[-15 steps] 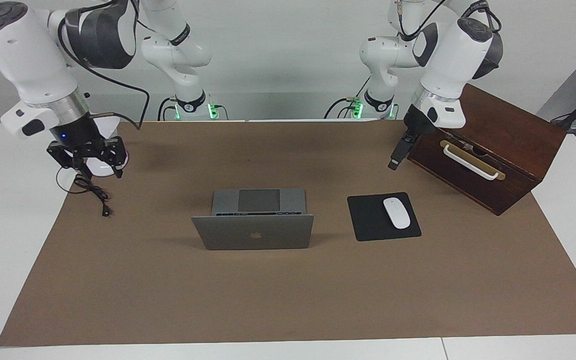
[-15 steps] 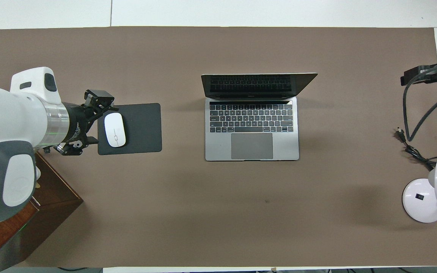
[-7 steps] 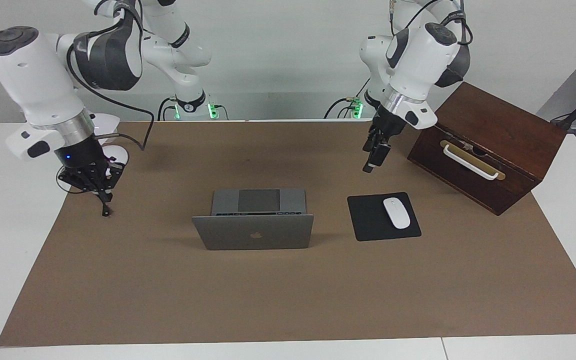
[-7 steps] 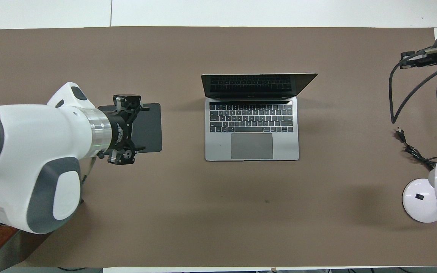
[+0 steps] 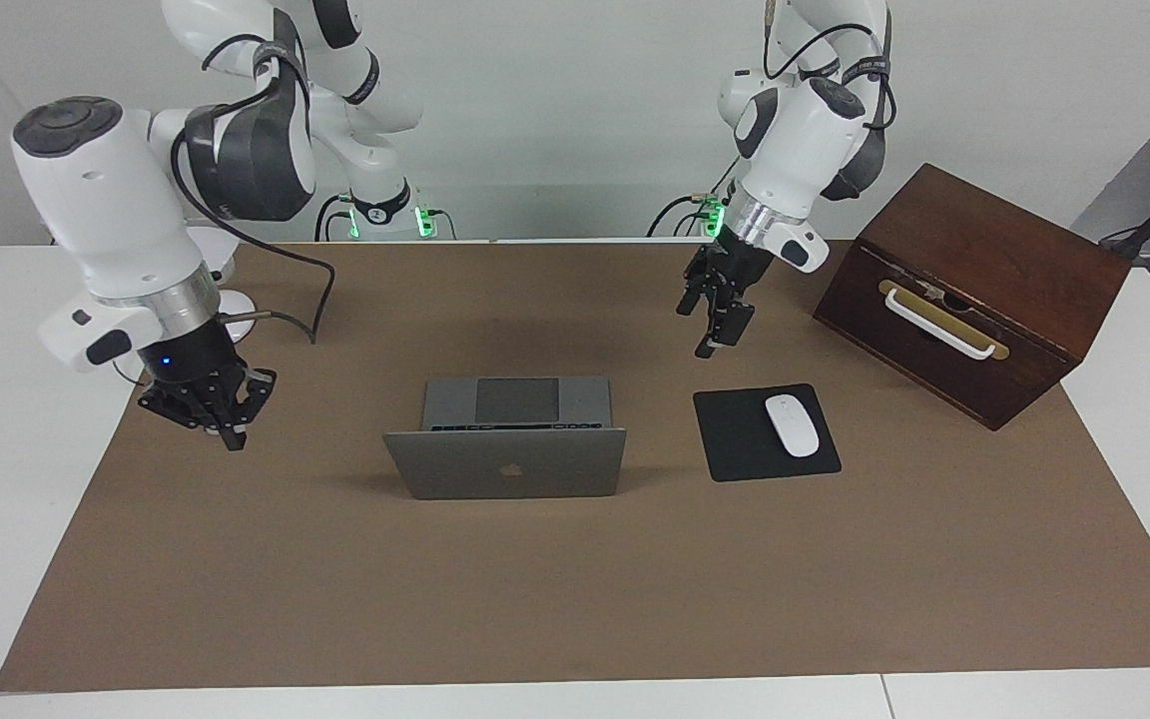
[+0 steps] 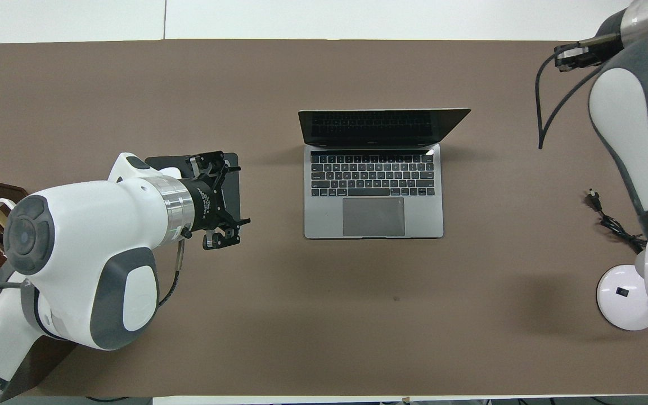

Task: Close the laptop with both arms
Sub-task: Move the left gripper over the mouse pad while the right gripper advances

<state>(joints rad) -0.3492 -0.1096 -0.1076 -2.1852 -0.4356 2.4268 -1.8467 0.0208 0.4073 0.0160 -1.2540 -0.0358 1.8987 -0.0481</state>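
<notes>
Your open laptop (image 5: 505,439) sits mid-table between the arms: right gripper (image 5: 233,437) shut and empty, left gripper (image 5: 707,345) spread, empty.

From overhead, the left arm (image 6: 88,253) covers the mouse and most of the mousepad (image 6: 233,169) (middle left); the frame's right edge crops the lamp (image 6: 628,297).

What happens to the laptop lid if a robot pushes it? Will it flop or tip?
The laptop lid looks like thin stiff metal, so it probably swings on its hinge rather than bending. It stands open, tilted away from the keyboard, so a push from behind should fold it down. The flat base lies on the mat; it might slide slightly, and tipping seems unlikely.
</notes>
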